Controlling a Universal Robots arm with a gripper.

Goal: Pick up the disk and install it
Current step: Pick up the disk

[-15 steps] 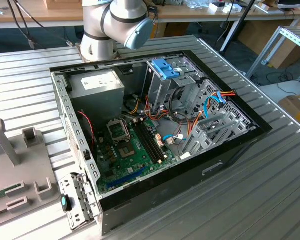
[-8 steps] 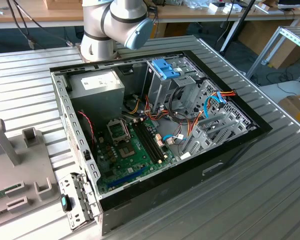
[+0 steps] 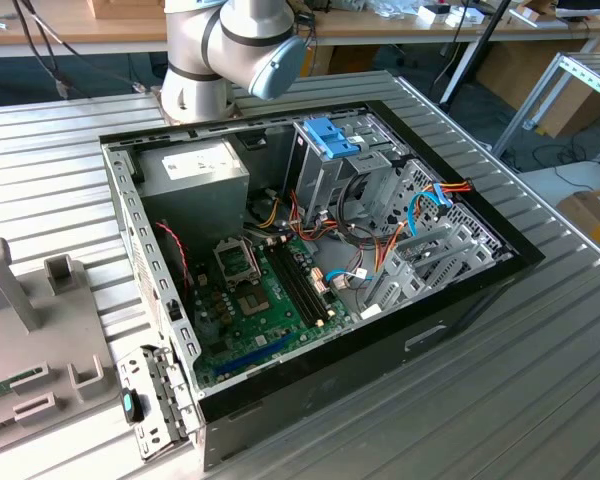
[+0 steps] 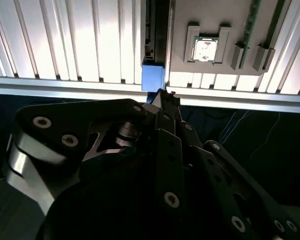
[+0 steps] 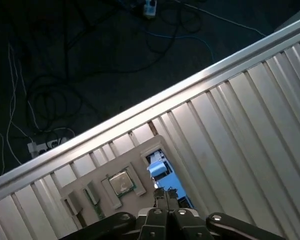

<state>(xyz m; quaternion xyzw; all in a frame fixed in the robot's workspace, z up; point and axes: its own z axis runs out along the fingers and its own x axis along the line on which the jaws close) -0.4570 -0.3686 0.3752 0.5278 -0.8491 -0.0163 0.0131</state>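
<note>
1. The arm rises from its base on the ribbed metal table. In the exterior view it stands well apart from the grey fixture plate, with a pale joint cap turned toward the camera.
2. In both wrist views the gripper hangs close above the fixture plate and points down at it, its black linkages folded inward.
3. The fingertips seem pressed together with nothing between them, though the dark foreground makes that hard to confirm.
4. The disk sits at the plate's edge, just beyond the fingertips, showing white label and blue rail. In the second wrist view the disk appears edge-on, as a dark slab ending in a blue block, apparently standing on its side.
5. A square processor chip lies in a pocket on the plate, near the disk but not touching it.
6. The plate lies close to the table's border. Past that border is a dark floor with loose cables and a power strip.
7. In the exterior view an open computer case lies flat just beside the plate, its boards and wiring exposed.
8. Wooden benches stand far behind the plate.
</note>
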